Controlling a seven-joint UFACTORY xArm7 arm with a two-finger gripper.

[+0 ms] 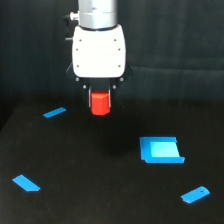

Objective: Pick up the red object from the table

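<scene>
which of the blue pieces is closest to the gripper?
The small blue strip at the exterior view's left, just below and beside the gripper holding the red block. The blue square and two front strips lie farther away.

The arm hangs straight down from the top of the exterior view, its silver wrist joint above a white housing. Beneath it the gripper [100, 98] points down, closed on the red object [100, 103], though its dark fingers are hard to make out.

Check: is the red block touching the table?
Apart. The exterior view shows the red block held under the gripper, with bare black table visible beneath it.
</scene>
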